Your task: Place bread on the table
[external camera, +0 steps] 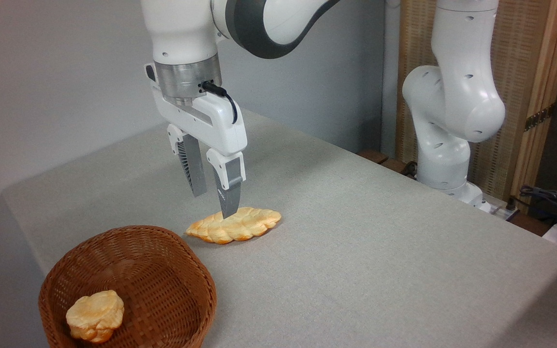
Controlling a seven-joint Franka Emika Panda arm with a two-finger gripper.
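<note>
While bread (234,225) lies flat, basket (128,285) sits near.

A large rectangular table (380,251) covered in plain light grey-beige woven cloth carried two things. A long, flat, braided golden-orange loaf of bread (235,225) lay flat on the cloth near the middle-left. Just beside it, at the near left corner, stood a round brown wicker basket (162,270).

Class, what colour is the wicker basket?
Reddish-brown weave, clear in the fixed camera view: basket.
</note>
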